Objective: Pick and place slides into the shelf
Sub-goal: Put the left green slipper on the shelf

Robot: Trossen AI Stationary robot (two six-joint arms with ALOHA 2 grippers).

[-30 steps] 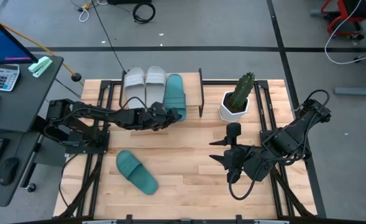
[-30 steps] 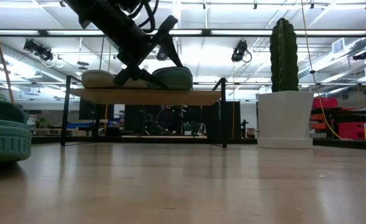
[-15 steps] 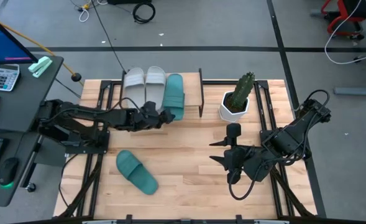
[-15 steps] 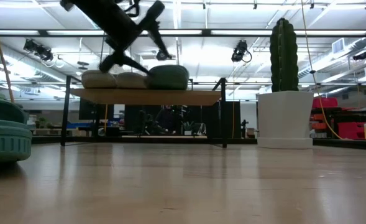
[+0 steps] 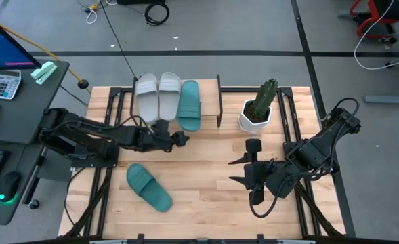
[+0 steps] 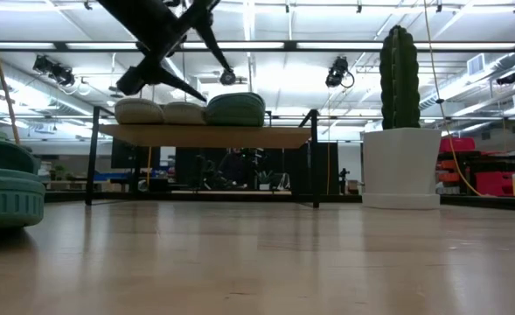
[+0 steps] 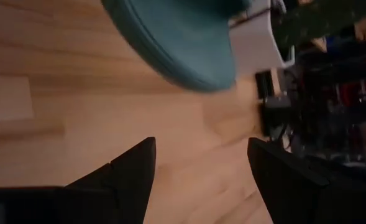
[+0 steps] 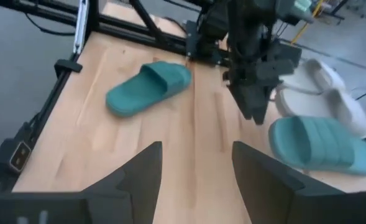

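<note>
The shelf (image 5: pixel 210 108) stands at the table's far side, its board (image 6: pixel 266 136) on thin black legs. Two pale slides (image 5: pixel 157 95) and a teal slide (image 5: pixel 190 105) lie side by side on the board, soles down. A second teal slide (image 5: pixel 148 186) lies on the tabletop near the front left, seen also in the right wrist view (image 8: pixel 148 87). My left gripper (image 5: pixel 181 137) hangs open above the table, just in front of the shelf and clear of the shelf's teal slide (image 7: pixel 176 37). My right gripper (image 5: pixel 234 171) waits open above the table's right half.
A cactus in a white pot (image 5: pixel 257 112) stands right of the shelf. A desk with a calculator (image 5: pixel 4 85) and a monitor lies beyond the table's left edge. Bare wood (image 5: pixel 206 183) stretches between the right gripper and the front edge.
My left gripper has drawn back from the teal slide on the shelf, toward the table's near and left edges, and has risen a little. The teal slide stays on the board beside the two pale ones.
</note>
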